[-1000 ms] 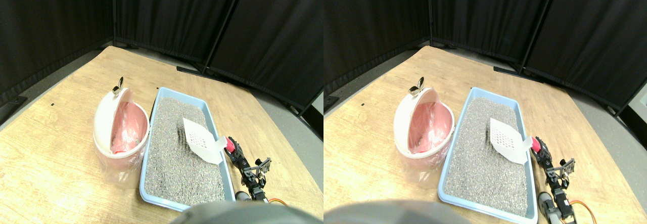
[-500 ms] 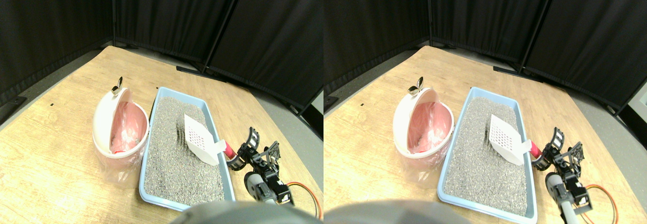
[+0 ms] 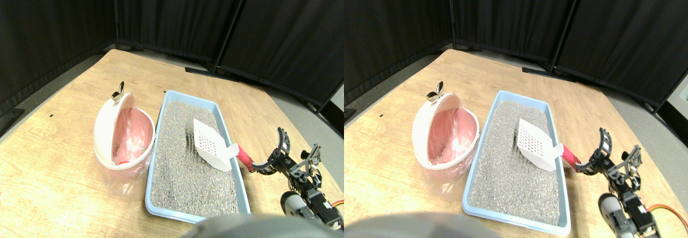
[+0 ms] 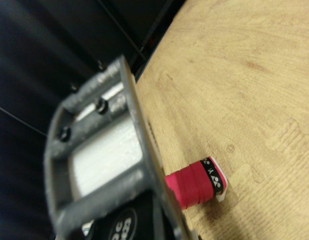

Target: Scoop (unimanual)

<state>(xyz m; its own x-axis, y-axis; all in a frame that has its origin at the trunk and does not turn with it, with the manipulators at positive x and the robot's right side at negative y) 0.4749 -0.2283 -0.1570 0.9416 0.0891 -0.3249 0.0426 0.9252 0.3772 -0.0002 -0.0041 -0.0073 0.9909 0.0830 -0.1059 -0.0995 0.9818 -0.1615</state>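
Observation:
A white slotted scoop (image 3: 208, 144) lies on the grey litter in the light-blue tray (image 3: 239, 169). Its red wrapped handle (image 3: 244, 156) sticks out over the tray's right rim. My right gripper (image 3: 297, 145) stands open just right of the handle's end, apart from it, with nothing between its jaws. In the wrist view the red handle (image 4: 192, 182) pokes out beside the dark jaw frame, over the wooden tabletop. A white bin (image 3: 107, 130) with a pink liner stands left of the tray, its lid tipped open.
Black curtain panels (image 3: 258, 28) on metal feet close off the back. Wooden tabletop (image 3: 48, 168) spreads to the left and behind the tray. An orange cable (image 3: 336, 203) trails by my arm at the lower right.
My gripper has let go of the red handle, opened, and drawn back to the right and upward. The scoop stays resting in the tray. The camera has shifted slightly.

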